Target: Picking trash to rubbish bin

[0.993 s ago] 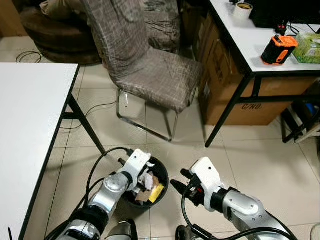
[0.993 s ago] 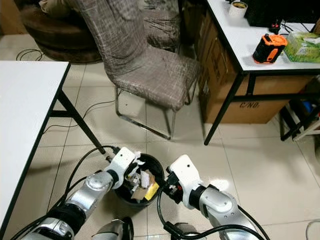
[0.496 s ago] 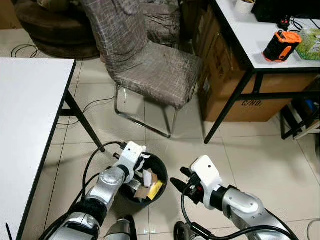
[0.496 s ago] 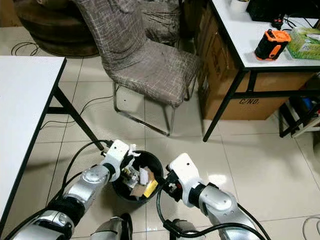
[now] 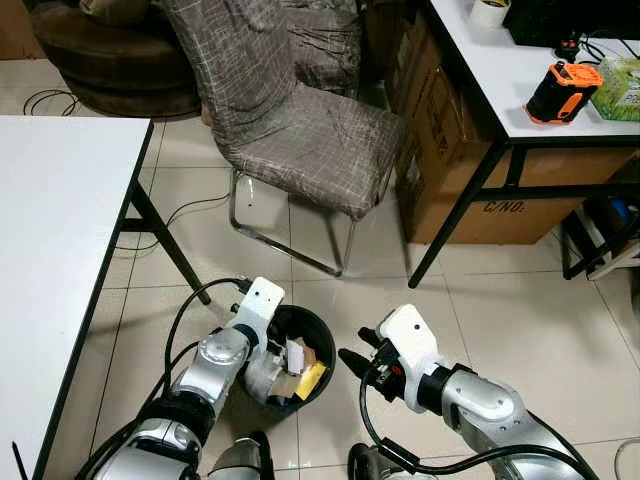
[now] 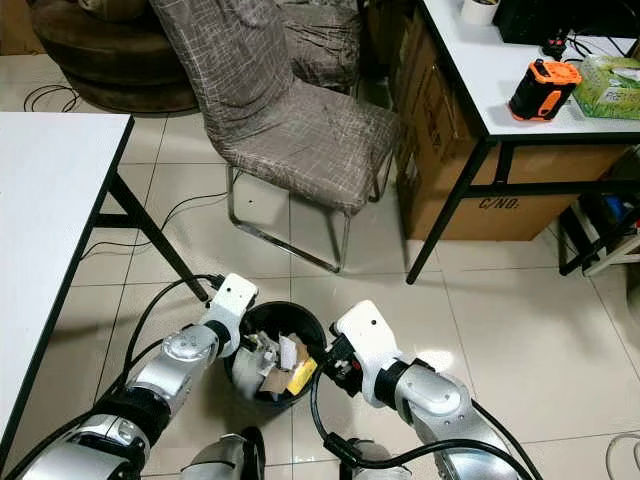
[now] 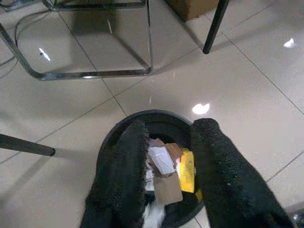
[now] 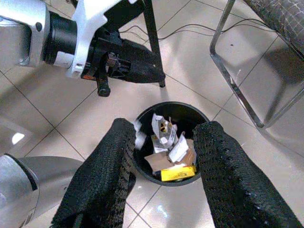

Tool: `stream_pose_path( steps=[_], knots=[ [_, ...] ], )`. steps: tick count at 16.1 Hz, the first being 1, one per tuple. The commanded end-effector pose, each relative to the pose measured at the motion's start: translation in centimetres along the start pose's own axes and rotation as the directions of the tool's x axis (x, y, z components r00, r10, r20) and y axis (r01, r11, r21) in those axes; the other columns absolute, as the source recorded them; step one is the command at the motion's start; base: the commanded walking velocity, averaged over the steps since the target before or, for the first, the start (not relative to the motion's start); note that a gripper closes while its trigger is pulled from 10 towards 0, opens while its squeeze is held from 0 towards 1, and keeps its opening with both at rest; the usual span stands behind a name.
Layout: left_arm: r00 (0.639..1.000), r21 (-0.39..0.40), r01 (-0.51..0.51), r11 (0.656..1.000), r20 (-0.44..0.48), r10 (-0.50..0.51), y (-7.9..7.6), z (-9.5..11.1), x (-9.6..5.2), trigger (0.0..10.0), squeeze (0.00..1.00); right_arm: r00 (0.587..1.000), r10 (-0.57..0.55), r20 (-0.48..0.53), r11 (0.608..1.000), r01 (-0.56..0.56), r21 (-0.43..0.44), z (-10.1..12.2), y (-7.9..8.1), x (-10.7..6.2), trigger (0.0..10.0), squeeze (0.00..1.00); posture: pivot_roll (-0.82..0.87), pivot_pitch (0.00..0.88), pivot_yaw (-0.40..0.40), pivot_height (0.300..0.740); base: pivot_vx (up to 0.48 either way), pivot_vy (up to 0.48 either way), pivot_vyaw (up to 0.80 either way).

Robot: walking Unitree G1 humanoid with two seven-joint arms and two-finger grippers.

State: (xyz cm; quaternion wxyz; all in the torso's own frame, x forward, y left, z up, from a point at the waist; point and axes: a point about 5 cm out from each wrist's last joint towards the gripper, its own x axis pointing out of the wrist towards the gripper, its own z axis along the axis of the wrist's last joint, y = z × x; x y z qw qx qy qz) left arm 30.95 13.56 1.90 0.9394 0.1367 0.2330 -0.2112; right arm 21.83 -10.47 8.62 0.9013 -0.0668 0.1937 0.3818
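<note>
A round black rubbish bin [image 5: 318, 335] stands on the tiled floor between my two arms. It holds white paper scraps [image 7: 160, 159], brown cardboard [image 7: 166, 190] and a yellow piece [image 5: 312, 380]. A crumpled white wad [image 5: 263, 378] is falling at the bin's left side. My left gripper [image 7: 171, 128] hangs open over the bin's left rim with nothing between its fingers. Just right of the bin, my right gripper [image 5: 352, 352] is open and empty, its fingertips pointing at the rim; the right wrist view has the bin [image 8: 142, 116] between the fingers.
A grey fabric chair [image 5: 310, 150] on a chrome frame stands right behind the bin. A white table [image 5: 60, 230] with a black leg lies to the left. At the right are a desk [image 5: 500, 90] with an orange device [image 5: 560, 92] and cardboard boxes [image 5: 440, 160] beneath it.
The left gripper carried a crumpled white wad at the bin's rim; now its fingers are apart and the wad is falling into the bin. The right arm has barely shifted.
</note>
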Motion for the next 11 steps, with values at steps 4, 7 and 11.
stream_pose_path(
  steps=[4,7,11],
  knots=[
    [0.996,-0.047,-0.017,0.999,0.084,0.02,0.3,0.7,-0.3,10.0,0.0,1.0,-0.023,0.0,1.0,0.023,0.005,0.0,-0.3,0.1,10.0,0.0,-0.13,0.169,-0.022,0.74,0.0,0.0,0.0],
    [0.968,-0.093,-0.01,0.996,0.249,0.033,-0.2,2.1,-3.0,10.0,0.0,0.993,-0.119,0.022,0.993,0.119,0.026,0.2,-1.0,0.3,10.0,0.0,-0.11,0.118,-0.015,0.74,0.0,0.0,0.0],
    [0.96,-0.063,-0.069,0.996,0.268,0.084,0.0,1.7,-5.5,10.0,0.0,0.978,-0.204,0.044,0.978,0.203,0.043,0.3,-1.8,0.3,10.0,0.0,-0.1,0.054,0.002,0.74,0.0,0.0,0.0]
  ],
)
